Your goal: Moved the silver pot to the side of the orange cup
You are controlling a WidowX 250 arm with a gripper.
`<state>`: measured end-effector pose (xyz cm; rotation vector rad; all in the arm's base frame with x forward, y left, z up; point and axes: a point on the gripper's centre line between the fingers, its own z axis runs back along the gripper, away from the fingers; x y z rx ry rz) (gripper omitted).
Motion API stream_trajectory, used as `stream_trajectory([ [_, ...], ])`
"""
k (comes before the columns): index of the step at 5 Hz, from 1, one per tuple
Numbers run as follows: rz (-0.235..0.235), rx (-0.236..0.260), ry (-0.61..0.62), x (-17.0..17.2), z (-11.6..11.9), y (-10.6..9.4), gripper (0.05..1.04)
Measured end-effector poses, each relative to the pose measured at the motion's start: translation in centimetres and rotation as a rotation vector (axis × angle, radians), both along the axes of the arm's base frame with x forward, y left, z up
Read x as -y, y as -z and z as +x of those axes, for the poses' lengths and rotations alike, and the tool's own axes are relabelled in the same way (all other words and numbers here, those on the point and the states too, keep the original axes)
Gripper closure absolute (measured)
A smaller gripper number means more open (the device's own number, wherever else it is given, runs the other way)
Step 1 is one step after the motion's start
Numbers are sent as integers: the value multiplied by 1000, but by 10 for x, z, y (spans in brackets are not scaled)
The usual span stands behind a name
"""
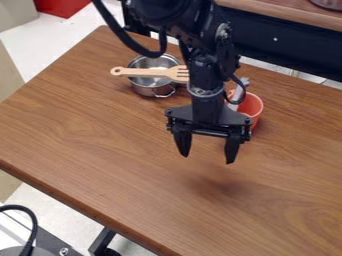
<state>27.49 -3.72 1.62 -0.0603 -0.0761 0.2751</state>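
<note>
The silver pot point(143, 88) stands upright on the wooden surface point(80, 127), off the orange cup point(253, 106) toward the left of the view and a little farther back. A wooden slotted spatula point(142, 72) lies across the pot's rim, its head running toward the cup's side. The black arm point(206, 94) hangs in front of the cup, partly covering it, and a pale object point(240, 89) pokes up at the cup's rim.

The claw point(208, 159) is spread wide with nothing between its fingers, nearer the camera than the cup and apart from the pot.

As for progress, the pot is already on one side of the cup, but a gap remains between them. Whether that counts as finished is uncertain; if a closer placement is wanted, grasping, shifting and releasing the pot all remain.
</note>
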Motion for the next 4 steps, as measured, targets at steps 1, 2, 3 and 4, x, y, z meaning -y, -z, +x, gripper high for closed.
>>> stream_trajectory([
  [1,2,-25,-4,-1,-4,7,82],
  [2,-2,-6,-111,-22,0,7,83],
  [3,-19,16,-217,-49,4,7,82],
  [4,-41,62,-349,-78,9,6,82],
])
